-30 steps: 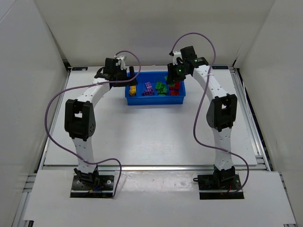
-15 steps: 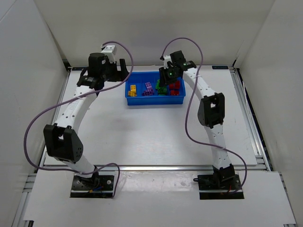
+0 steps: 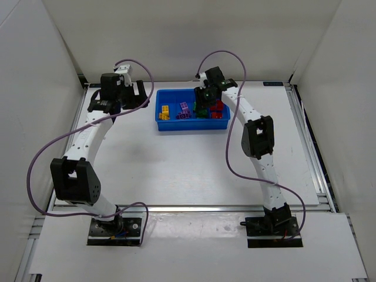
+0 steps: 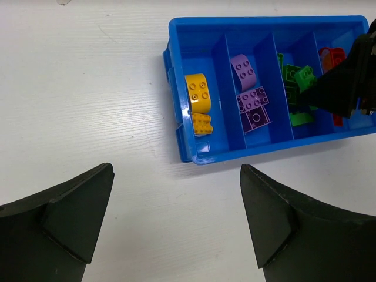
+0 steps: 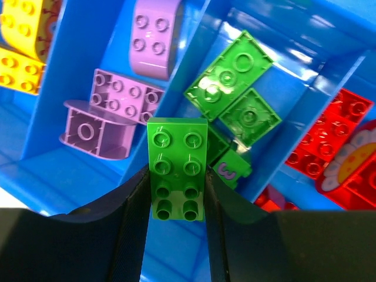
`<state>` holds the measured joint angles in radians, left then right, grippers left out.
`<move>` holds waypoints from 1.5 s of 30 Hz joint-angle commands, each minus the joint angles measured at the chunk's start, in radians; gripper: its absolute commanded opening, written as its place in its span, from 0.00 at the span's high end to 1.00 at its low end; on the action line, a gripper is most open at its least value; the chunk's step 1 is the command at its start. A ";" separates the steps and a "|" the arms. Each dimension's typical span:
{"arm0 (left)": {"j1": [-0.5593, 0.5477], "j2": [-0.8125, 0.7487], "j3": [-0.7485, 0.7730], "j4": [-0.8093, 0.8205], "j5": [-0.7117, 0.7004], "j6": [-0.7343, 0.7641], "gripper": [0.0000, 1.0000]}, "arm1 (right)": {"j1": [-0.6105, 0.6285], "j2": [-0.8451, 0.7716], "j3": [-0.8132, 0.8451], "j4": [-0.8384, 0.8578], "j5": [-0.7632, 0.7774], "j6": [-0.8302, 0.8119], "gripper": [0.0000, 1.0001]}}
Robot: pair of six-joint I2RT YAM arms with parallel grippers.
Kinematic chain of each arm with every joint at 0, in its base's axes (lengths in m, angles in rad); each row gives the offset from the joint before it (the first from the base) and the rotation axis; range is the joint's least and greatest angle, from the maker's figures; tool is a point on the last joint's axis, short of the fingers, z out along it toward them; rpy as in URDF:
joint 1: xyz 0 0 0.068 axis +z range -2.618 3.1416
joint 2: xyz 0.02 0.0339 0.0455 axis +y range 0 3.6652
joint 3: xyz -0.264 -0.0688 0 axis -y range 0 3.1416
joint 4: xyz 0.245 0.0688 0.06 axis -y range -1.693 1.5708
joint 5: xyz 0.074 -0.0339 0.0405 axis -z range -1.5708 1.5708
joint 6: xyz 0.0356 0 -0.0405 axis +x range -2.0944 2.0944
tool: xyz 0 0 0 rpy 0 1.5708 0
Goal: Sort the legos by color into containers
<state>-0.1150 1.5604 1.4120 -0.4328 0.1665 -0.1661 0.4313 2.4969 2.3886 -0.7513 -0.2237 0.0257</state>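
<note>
Glossy green studded brick sits pinched in the right end effector over the blue plastic tray; left end effector gapes open.

Blue tray holds yellow, purple, green, red legos

Glossy blue plastic tray; shiny plastic legos; table looks matt, perhaps laminate.
</note>
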 commanded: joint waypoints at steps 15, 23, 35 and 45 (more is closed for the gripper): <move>0.021 -0.077 -0.053 0.003 0.010 -0.019 0.01 | 0.043 -0.222 0.002 0.029 0.011 -0.061 0.12; 0.130 -0.103 -0.165 -0.060 0.031 0.043 0.01 | -0.117 -0.593 -0.424 0.046 0.014 -0.139 0.08; 0.261 -0.157 -0.357 -0.011 -0.024 0.123 0.00 | -0.552 -1.058 -1.209 0.280 -0.144 -0.270 0.09; 0.330 -0.214 -0.461 0.029 -0.097 0.162 0.01 | -0.804 -1.070 -1.298 0.290 -0.327 -0.380 0.08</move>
<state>0.2047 1.4170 0.9745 -0.4297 0.1001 -0.0257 -0.3313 1.4395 1.0813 -0.5114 -0.4686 -0.3012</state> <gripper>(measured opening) 0.987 0.919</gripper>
